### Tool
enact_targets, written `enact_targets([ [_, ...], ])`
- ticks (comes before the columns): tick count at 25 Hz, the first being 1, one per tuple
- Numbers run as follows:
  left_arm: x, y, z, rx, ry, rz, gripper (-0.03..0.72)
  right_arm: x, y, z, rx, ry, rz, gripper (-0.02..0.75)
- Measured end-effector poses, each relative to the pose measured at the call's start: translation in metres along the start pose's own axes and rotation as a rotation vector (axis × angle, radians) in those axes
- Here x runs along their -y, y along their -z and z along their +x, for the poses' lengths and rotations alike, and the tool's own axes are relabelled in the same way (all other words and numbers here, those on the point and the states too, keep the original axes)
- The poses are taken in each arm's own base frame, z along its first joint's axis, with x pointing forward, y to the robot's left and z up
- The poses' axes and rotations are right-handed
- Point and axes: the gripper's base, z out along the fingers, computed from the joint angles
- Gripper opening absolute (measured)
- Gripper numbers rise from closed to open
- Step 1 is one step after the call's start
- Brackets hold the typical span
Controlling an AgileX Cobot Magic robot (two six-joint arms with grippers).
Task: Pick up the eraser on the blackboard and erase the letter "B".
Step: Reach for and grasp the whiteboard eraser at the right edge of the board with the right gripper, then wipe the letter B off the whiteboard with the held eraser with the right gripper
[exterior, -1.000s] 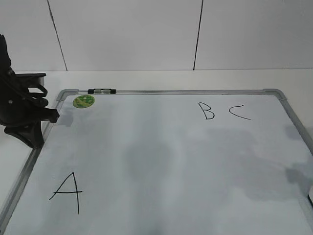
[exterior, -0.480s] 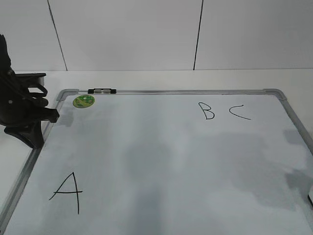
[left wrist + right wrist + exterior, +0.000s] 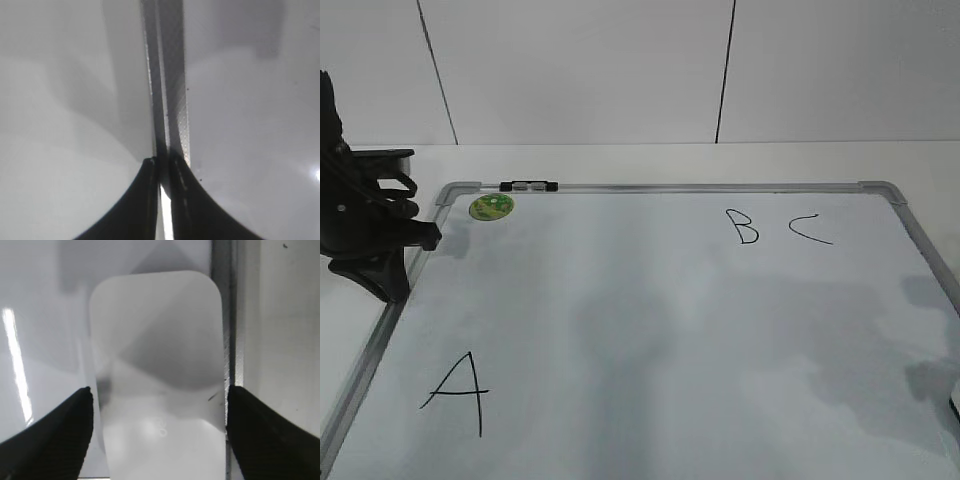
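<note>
Right wrist view shows the right pincer (image 3: 157,432) spread wide, one dark finger at each side of the eraser (image 3: 157,370). The eraser lies flat on the blackboard (image 3: 45,315), just beside the metal frame at 3 o'clock, and the fingers (image 3: 55,435) do not press on it; a narrow gap is visible at each side. A faint grey marking is on the top of the eraser.

Exterior view shows only a bit of the eraser, at the right edge. There the blackboard (image 3: 650,330) lies on the tabletop (image 3: 620,160). The letter "B" (image 3: 747,227) is whole, toward 1 o'clock on the board, with the "C" (image 3: 810,230) just beside it at 3 o'clock. The "A" (image 3: 460,392) is at 7 o'clock. A green magnet (image 3: 491,206) and a small clip (image 3: 529,186) are at 11 o'clock, near the corner.

The left pincer (image 3: 165,192) is pressed together with nothing between the fingers, and it hangs over the frame of the board. In the exterior view the left arm (image 3: 360,225) is at 9 o'clock.
</note>
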Motion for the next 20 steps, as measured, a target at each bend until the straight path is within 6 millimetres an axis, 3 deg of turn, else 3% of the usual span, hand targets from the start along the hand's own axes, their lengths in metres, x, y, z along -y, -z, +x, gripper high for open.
enact_targets([
  [20, 0.0, 0.0, 0.0, 0.0, 0.0, 0.0, 0.022, 0.0003, -0.0096, -0.0002, -0.067, -0.002, 0.0, 0.597],
])
